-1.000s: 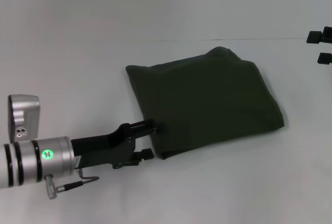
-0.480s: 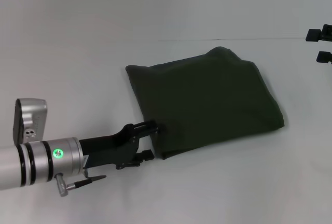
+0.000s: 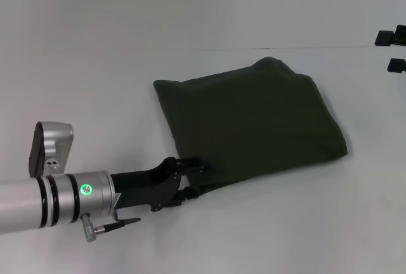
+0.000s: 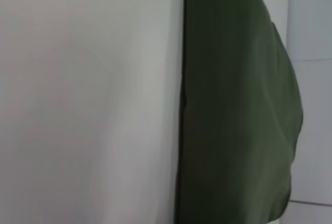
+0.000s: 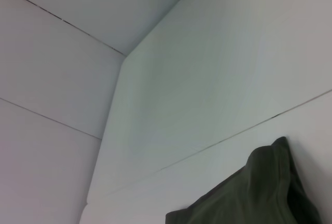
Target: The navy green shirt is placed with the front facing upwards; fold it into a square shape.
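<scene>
The navy green shirt (image 3: 254, 122) lies folded into a rough square on the white table (image 3: 95, 65), plain dark side up with no print showing. My left gripper (image 3: 192, 177) is at the shirt's near left corner, open, with one finger at the left edge and the other by the front edge. The left wrist view shows the shirt (image 4: 233, 105) as a dark slab beside bare table. My right gripper (image 3: 393, 51) hangs at the far right edge of the head view, clear of the cloth, its black fingers apart. In the right wrist view the shirt (image 5: 259, 193) shows as a bunched far corner.
White table surface surrounds the shirt on all sides. A thin seam line (image 3: 266, 48) runs across the table just behind the shirt. My left arm (image 3: 63, 198) reaches in from the near left.
My left arm has slid right and slightly nearer, bringing its gripper lower along the shirt's near left corner. The right gripper has risen slightly. The shirt has not moved.
</scene>
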Robot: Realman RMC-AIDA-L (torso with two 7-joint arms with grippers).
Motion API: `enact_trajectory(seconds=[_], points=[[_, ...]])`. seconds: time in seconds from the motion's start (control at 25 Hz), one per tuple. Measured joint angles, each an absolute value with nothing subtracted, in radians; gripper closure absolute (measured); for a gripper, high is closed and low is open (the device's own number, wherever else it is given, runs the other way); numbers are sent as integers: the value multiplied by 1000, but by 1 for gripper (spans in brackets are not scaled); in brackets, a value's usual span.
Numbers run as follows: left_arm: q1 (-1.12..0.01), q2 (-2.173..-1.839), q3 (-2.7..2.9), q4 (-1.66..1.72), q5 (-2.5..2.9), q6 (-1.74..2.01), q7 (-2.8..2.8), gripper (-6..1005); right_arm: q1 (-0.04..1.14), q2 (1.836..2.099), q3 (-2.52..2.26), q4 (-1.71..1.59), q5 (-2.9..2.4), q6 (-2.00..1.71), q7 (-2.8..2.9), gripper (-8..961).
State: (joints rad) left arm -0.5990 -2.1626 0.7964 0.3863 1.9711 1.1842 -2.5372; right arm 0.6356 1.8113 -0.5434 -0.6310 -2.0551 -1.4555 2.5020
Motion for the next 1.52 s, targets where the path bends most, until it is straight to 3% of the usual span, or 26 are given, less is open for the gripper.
enact_trajectory(seconds=[0.16, 0.28, 0.72, 0.96, 1.52], points=[[-592, -2162, 798, 388, 1972, 1180, -2539, 262, 636, 1812, -539, -631, -2055, -1456, 2502, 41], [-592, -2162, 798, 387, 1973, 1179, -2537, 466, 636, 1811, -532, -628, -2054, -1456, 2502, 41], [-592, -2161, 810, 390, 1973, 1179, -2536, 715, 634, 1810, -518, -626, -2054, -1456, 2502, 41], [-592, -2162, 813, 394, 1973, 1192, -2507, 941, 633, 1810, -518, -624, -2054, -1456, 2502, 41], [-454, -2132, 782, 523, 1991, 1292, -2530, 965, 631, 1810, -506, -624, -2054, -1456, 2504, 41]])
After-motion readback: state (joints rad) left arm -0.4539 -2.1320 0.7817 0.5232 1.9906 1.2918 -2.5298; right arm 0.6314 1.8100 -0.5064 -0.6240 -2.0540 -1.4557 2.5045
